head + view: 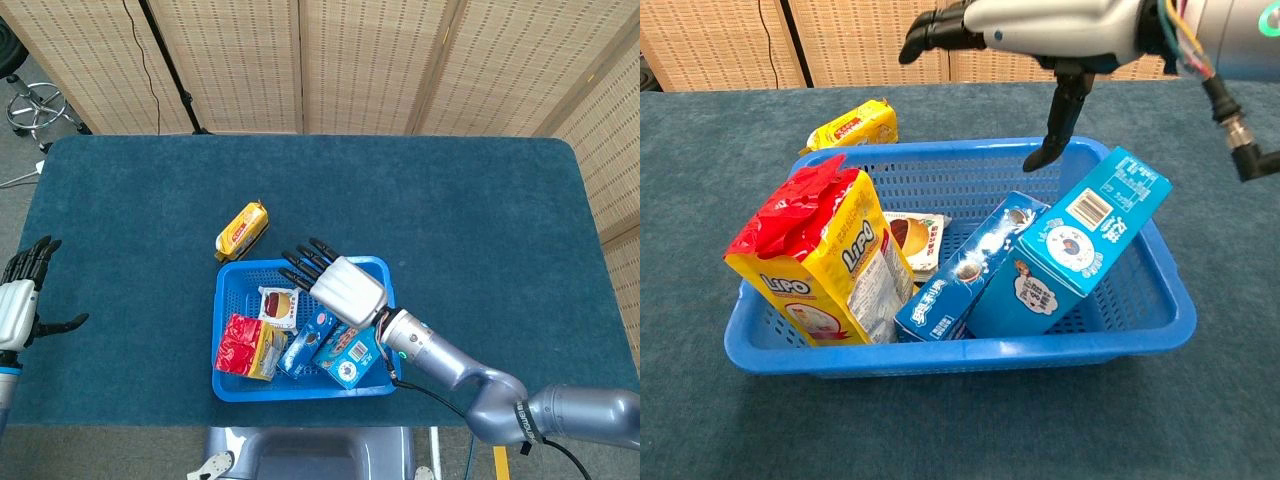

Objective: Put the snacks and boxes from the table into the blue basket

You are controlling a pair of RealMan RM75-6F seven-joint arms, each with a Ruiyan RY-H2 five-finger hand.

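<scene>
Fingers (303, 259) of the right hand (335, 282) are spread apart and hold nothing; the hand hangs above the blue basket (228, 277), palm down, with the thumb pointing down toward the basket's far wall in the chest view. Just below and nearer the camera than those fingers, a slim blue cookie box (965, 271) lies tilted in the basket, leaning against a larger blue box (1072, 243) whose upper end rests on the basket's right rim. To the left of the fingertips, inside the basket, stands a red and yellow snack bag (830, 258), and a small flat packet (912, 236) lies on the basket floor between it and the cookie box. Beyond the fingertips, outside the basket on the table (450, 200), lies a yellow snack pack (242, 230). Far off at the table's edge, the left hand (20, 297) has its fingers apart, empty.
</scene>
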